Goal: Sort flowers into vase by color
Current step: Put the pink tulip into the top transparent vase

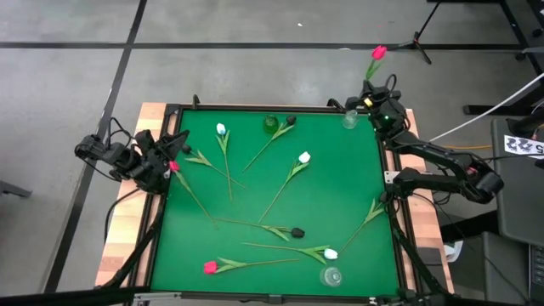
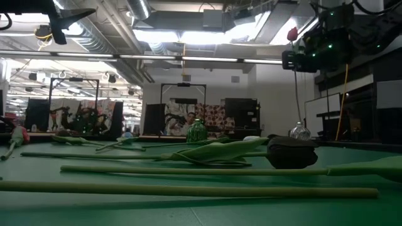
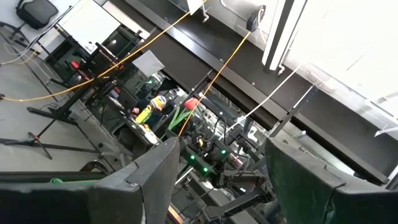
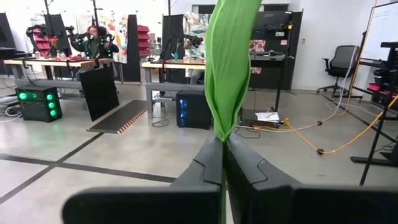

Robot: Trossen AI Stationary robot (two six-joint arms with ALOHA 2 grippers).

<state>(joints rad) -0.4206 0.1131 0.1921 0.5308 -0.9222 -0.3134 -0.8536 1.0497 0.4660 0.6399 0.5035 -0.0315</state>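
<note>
Step in hand: right gripper pinched on the stem of a red-pink tulip, carrying it head-up at the far right corner of the table, just beside the clear vase
Next move, as I judge it: pick the vase meant for red; lower the stem end squarely into its narrow mouth, then let go
Left gripper: fingers spread, holding nothing, waiting at the left edge
Other flowers: lying scattered across the green top; a green vase far, another clear one near
High view only: whole layout; right wrist view only: the leaf clamped between closed fingers
</note>
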